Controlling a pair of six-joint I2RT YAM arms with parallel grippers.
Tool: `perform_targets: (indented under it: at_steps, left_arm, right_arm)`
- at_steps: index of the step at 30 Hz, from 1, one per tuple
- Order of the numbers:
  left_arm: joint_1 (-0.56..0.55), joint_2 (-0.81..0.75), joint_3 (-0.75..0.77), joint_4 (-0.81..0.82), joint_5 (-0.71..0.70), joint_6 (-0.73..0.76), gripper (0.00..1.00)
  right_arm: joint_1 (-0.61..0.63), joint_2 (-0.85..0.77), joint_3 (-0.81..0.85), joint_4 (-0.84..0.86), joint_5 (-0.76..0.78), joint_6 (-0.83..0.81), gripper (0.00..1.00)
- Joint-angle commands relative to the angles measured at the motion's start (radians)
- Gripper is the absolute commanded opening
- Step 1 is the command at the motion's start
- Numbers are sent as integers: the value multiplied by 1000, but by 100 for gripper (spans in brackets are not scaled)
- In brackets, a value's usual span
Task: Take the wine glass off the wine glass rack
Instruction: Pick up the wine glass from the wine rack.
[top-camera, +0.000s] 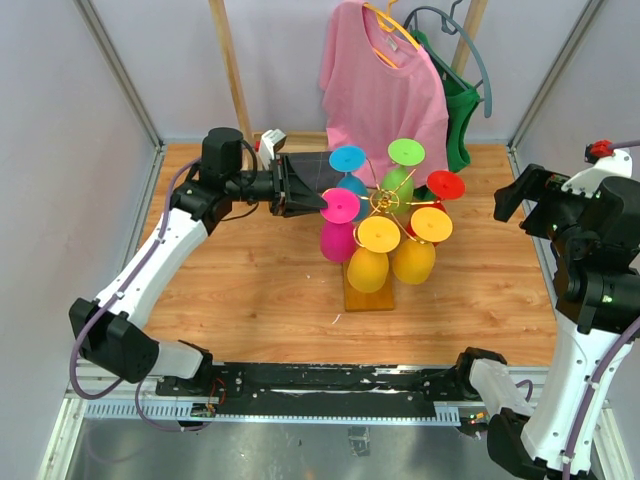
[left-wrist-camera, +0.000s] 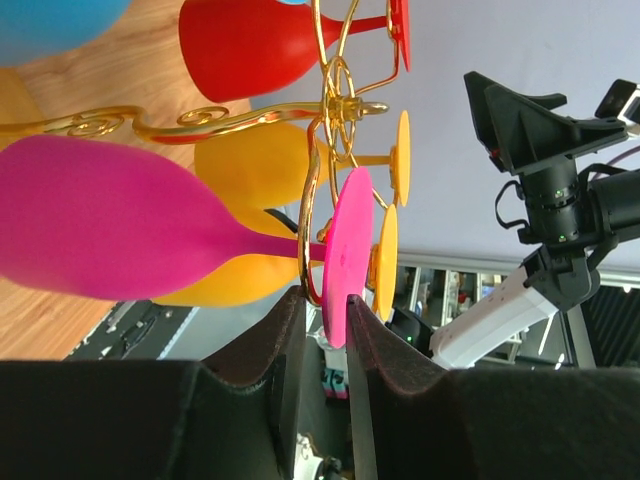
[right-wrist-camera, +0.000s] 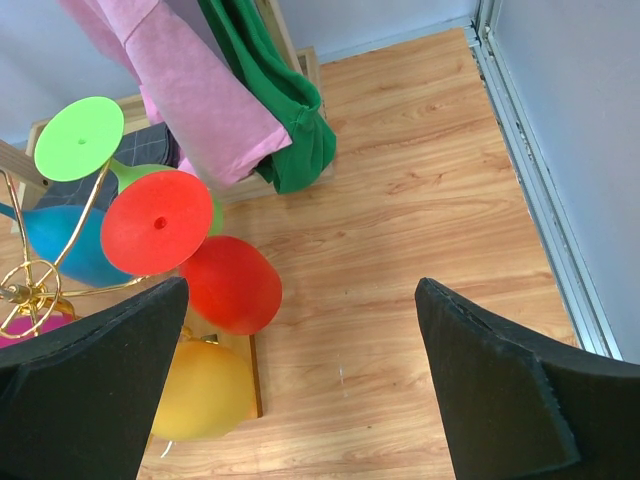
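**Overhead and wrist views, as I am watching them remotely.**

- The honey-brown wooden plank worktop (top-camera: 250, 290) is carrying the scene.
- The white-and-black left arm (top-camera: 160, 250) is reaching across it from the left. The matching right arm (top-camera: 590, 300) is standing raised at the right edge, well apart from the rack.
- A pink cotton T-shirt (top-camera: 380, 90) and a dark green garment (top-camera: 458, 120) are hanging on hangers at the back.
- In front of them, mid-worktop, the thin gold-wire wine glass rack (top-camera: 382, 203) is standing on its rectangular wooden base block. It is bearing six opaque glasses, bowls down and feet up.
- Five other coloured glasses (top-camera: 368, 265) are hanging there: blue, green, red and two yellow-orange.
- The magenta wine glass (left-wrist-camera: 110, 220) is hanging on the rack's left side, its stem passing through a wire arm.
- The left hand (left-wrist-camera: 325, 298) is sitting at that glass's round foot. Its black fingers (left-wrist-camera: 260, 360) are standing narrowly apart with the foot's rim between them. I cannot tell whether they are pressing it.
- The right hand (right-wrist-camera: 302, 285) is gaping wide and holding nothing.
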Motion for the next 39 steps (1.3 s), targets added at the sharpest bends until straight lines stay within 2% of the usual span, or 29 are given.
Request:
perform_targets:
  at_steps: [1,8,12,18,34,39]
  left_arm:
    - [9,-51,-3,17,64,12,26]
    - [21,-62,-13,-2,73,23,27]
    - [24,-70,-28,-2,81,29,38]
    - [31,-72,-16,-4,86,28,43]
    - [31,-72,-48,33,95,-1,36]
    - [30,-68,-43,48,100,-14,20]
  right_arm:
    - [-12,-13,10,-7,8,-6,98]
    - [-12,-14,4,-7,4,-3,98]
    - [-12,-16,1,-7,5,-3,98]
    - [-12,-19,1,-8,6,-3,98]
    - [-12,-27,3,-15,8,-8,98]
    - [-12,-28,4,-15,7,-7,98]
